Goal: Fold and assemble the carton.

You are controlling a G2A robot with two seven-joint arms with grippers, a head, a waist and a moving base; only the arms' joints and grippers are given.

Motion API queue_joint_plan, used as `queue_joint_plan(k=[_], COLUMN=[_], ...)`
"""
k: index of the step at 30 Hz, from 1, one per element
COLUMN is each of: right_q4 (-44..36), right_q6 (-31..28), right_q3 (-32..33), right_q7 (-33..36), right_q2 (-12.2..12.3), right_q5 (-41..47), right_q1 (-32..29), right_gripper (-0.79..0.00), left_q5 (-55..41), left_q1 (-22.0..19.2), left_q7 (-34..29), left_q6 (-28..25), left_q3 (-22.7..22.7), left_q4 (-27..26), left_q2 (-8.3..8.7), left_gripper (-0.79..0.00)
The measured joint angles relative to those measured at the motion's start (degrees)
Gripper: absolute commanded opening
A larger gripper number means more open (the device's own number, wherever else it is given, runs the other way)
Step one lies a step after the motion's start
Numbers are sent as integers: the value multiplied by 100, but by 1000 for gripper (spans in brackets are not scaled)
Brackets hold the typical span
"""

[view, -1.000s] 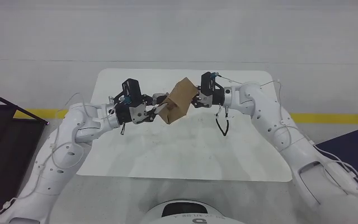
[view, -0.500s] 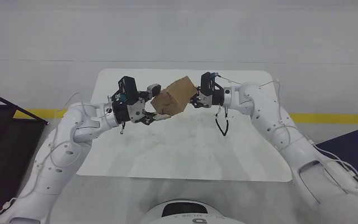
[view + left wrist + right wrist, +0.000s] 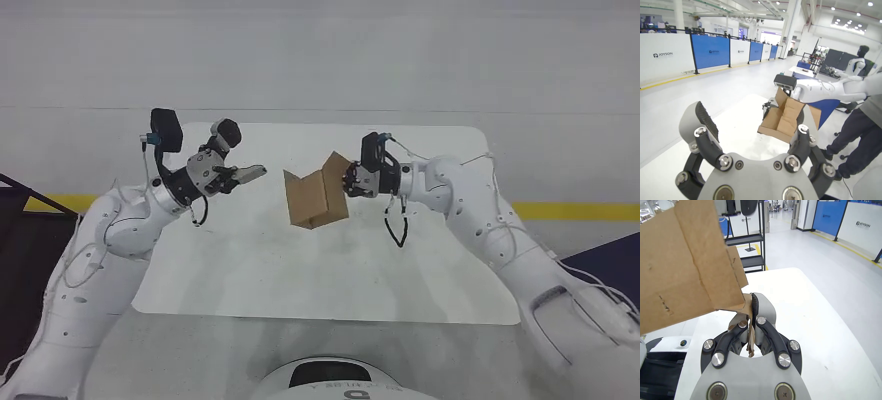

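Note:
A brown cardboard carton (image 3: 315,198) hangs above the middle of the white table (image 3: 330,290), its open side turned toward the left arm. My right gripper (image 3: 347,181) is shut on a flap at the carton's right edge, the cardboard pinched between its pads (image 3: 754,306). The carton (image 3: 683,266) rises over that gripper in the right wrist view. My left gripper (image 3: 240,165) is open, raised over the table's left part, well apart from the carton. In the left wrist view, the carton's open inside (image 3: 785,117) shows beyond the spread fingers (image 3: 706,121).
A black cable (image 3: 398,225) hangs from the right arm just right of the carton. A black rack (image 3: 20,215) stands off the table's left edge. In the left wrist view a person (image 3: 857,128) stands beside the table, beyond the carton.
My left gripper has let go of the carton, opened and pulled back up and to the left. The carton has swung round in the right gripper, its open side now facing left.

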Motion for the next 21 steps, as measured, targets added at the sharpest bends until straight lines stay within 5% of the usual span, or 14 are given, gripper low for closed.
queue_joint_plan(k=[11,21], right_q4=[270,173], right_q6=[0,0], right_q3=[-1060,-1118], right_q7=[2335,2480], right_q2=[-7,10], right_q5=[3250,3406], right_q1=[36,7], right_gripper=[-785,-785], left_q5=[-78,-63], left_q1=[265,335], left_q7=[-41,-109], left_q6=[278,279], left_q3=[-306,-404], left_q4=[68,85], left_q2=[-8,-25], left_gripper=[0,0])
